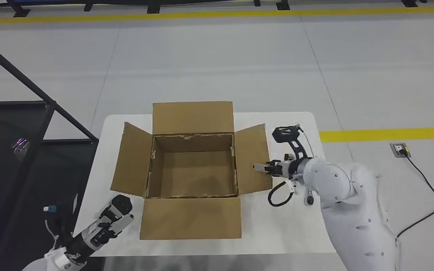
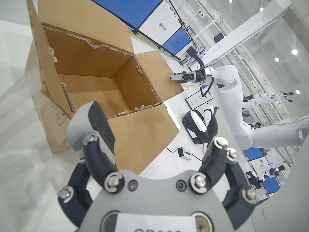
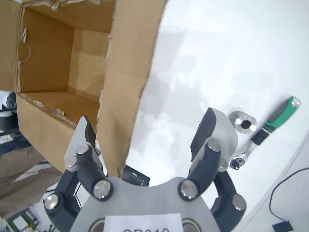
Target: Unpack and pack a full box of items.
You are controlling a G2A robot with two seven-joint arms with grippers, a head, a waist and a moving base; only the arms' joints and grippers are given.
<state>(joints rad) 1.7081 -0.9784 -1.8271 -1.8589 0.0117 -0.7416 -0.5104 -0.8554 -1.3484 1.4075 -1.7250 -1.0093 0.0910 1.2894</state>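
Note:
A brown cardboard box [image 1: 193,173] stands open in the middle of the white table [image 1: 271,220], all its flaps spread outward and bare cardboard showing inside. My right gripper [image 1: 261,167] is at the outer edge of the box's right flap [image 3: 135,56]. It is open [image 3: 147,124], and the flap's edge runs between its fingers. My left gripper [image 1: 122,203] hovers off the box's front left corner, open [image 2: 157,124] with nothing between its fingers. Across the box, the left wrist view catches the right gripper [image 2: 175,77] at the flap.
A ratchet wrench with a green handle [image 3: 265,131] and a silver socket [image 3: 242,123] lie on the table beside my right gripper, near the table edge. A black frame [image 1: 27,129] stands to the table's left.

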